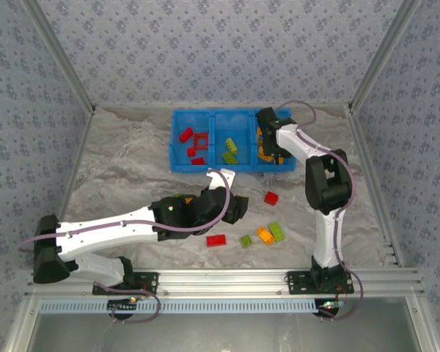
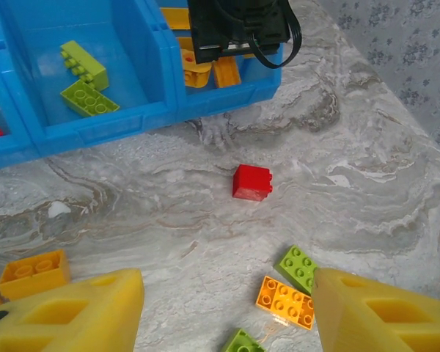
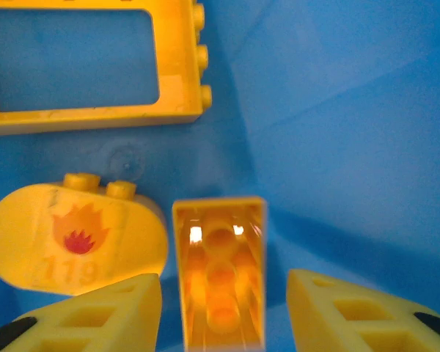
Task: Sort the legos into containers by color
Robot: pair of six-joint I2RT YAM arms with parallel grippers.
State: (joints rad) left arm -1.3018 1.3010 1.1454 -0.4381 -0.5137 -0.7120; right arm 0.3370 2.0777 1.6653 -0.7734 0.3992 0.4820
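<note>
The blue tray [image 1: 214, 167] holds red legos [image 1: 193, 139] in its left compartment, green ones [image 1: 231, 149] in the middle and orange ones on the right. My right gripper [image 1: 268, 147] reaches down into the right compartment. In the right wrist view it [image 3: 224, 315] is open, with an orange brick [image 3: 220, 257] lying loose between the fingers, a gap on each side. My left gripper [image 2: 227, 315] is open and empty over the table. Ahead of it lie a red brick [image 2: 251, 182], a green brick [image 2: 297, 267], an orange brick [image 2: 285, 301] and another green one [image 2: 242, 342].
A yellow open frame [image 3: 88, 66] and a round yellow piece with a flame mark [image 3: 73, 238] lie in the right compartment beside my right gripper. A flat red brick [image 1: 216, 240] lies near the left arm. An orange brick [image 2: 34, 273] sits by the left finger.
</note>
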